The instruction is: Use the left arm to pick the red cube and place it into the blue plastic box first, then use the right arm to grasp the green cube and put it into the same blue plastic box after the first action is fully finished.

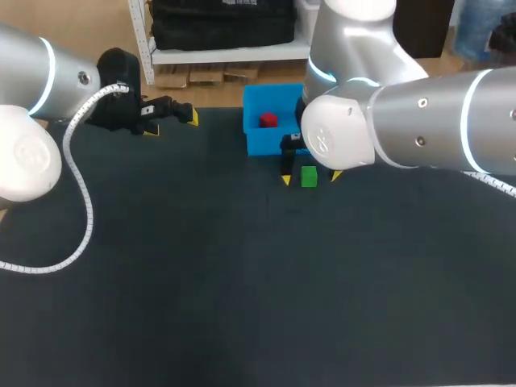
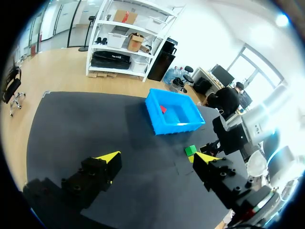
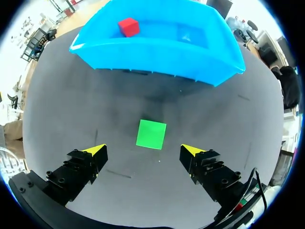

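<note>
Bright and even throughout: diffuse overhead light, no hard-edged shadows anywhere. In the head view, a matte dark bench (image 1: 201, 306) soaking up the light with barely a reflection. Broad soft highlights on the silver shells of the right arm (image 1: 419, 121) and left arm (image 1: 28, 68), with pale glowing rings round both. In the right wrist view, a faint smudged shadow on the bench between the green cube (image 3: 151, 134) and the blue plastic box (image 3: 157, 52) — darkest just under the box's near wall. Glossy sheen inside the box. In the left wrist view, the window side blown out to white, glare washing over the right arm there. Bench edges bowed in both wrist views.
</note>
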Available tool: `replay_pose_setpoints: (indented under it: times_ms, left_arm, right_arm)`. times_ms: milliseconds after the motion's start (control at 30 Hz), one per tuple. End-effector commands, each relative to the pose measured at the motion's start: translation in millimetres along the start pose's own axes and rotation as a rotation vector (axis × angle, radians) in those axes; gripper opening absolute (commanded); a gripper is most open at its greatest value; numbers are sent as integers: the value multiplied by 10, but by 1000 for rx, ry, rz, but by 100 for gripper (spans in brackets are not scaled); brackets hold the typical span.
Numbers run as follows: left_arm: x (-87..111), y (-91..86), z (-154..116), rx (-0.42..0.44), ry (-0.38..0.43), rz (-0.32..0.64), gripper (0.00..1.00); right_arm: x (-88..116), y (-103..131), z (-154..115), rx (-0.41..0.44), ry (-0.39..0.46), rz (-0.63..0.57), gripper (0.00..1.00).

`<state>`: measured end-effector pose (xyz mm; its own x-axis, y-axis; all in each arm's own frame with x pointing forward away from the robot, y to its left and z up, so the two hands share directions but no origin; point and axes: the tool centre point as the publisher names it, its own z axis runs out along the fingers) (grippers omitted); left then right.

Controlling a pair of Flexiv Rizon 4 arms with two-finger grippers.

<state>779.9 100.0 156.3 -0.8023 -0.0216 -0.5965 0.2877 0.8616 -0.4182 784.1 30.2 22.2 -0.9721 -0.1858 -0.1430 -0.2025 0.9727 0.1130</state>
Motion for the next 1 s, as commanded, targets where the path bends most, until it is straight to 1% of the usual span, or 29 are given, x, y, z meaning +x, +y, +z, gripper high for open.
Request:
replay_pose_setpoints:
  times_ms: [33, 667, 867, 1000]
  left_arm:
    - [11, 12, -5, 7, -4, 1, 100]
    - [11, 12, -5, 7, -4, 1, 100]
    - [11, 12, -5, 7, -4, 1, 100]
    - [11, 12, -5, 7, -4, 1, 100]
  right_arm:
    - [-50, 4, 42, 6, -2, -1, 100]
    - [-167, -29, 141, 28, -4, -19, 100]
    - [-166, -38, 176, 31, 3, -18, 100]
    - [-126, -34, 175, 28, 1, -10, 100]
